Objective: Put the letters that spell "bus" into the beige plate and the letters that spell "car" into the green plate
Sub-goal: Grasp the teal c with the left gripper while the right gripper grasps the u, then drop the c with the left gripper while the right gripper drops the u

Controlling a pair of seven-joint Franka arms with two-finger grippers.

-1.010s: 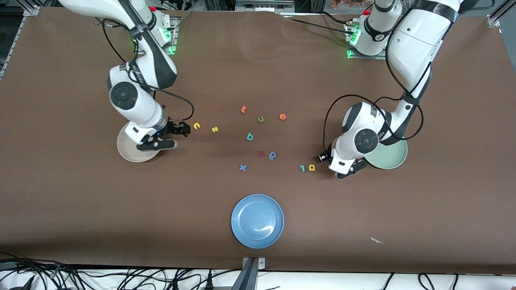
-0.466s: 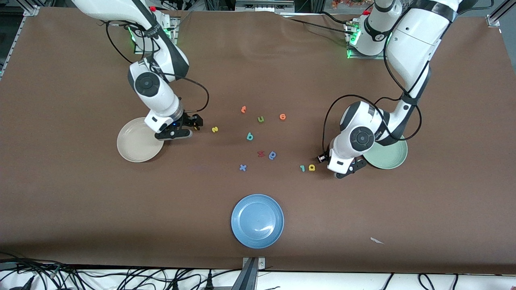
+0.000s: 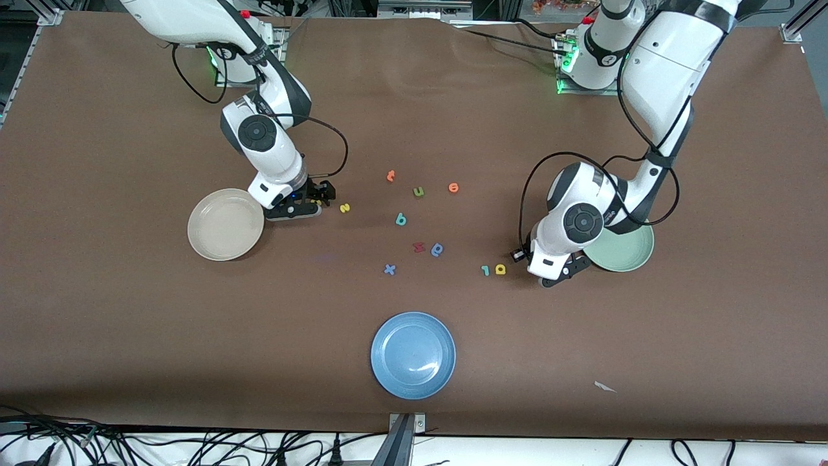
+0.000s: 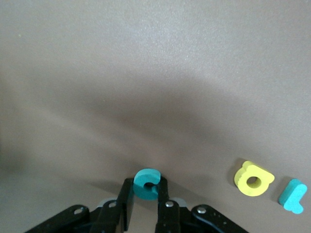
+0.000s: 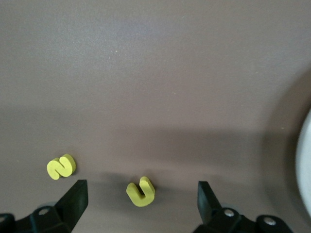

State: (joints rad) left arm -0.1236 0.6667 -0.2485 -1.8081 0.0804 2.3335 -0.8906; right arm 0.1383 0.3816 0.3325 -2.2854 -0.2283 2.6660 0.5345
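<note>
In the left wrist view my left gripper (image 4: 146, 193) is shut on the teal "c" (image 4: 146, 182), one finger pressing each side. The yellow "a" (image 4: 253, 178) and teal "r" (image 4: 293, 195) lie close by. In the front view this gripper (image 3: 548, 277) sits low beside the green plate (image 3: 627, 252), and its hand hides the "c". My right gripper (image 5: 141, 200) is open, low over the yellow "u" (image 5: 141, 191), which lies between its fingers. The yellow "s" (image 5: 61, 166) is just beside it. The beige plate (image 3: 220, 226) holds nothing. The teal "b" (image 3: 401, 220) lies mid-table.
An olive "u" (image 3: 418, 191), two orange letters (image 3: 391, 175) (image 3: 453, 188), a red letter (image 3: 418, 246), a blue rounded letter (image 3: 438, 249) and a blue "x" (image 3: 389, 269) are scattered mid-table. A blue plate (image 3: 413, 355) sits nearer the front camera.
My right gripper moved off the beige plate toward the table's middle and now straddles the yellow "u". My left gripper's fingers closed in on the teal "c".
</note>
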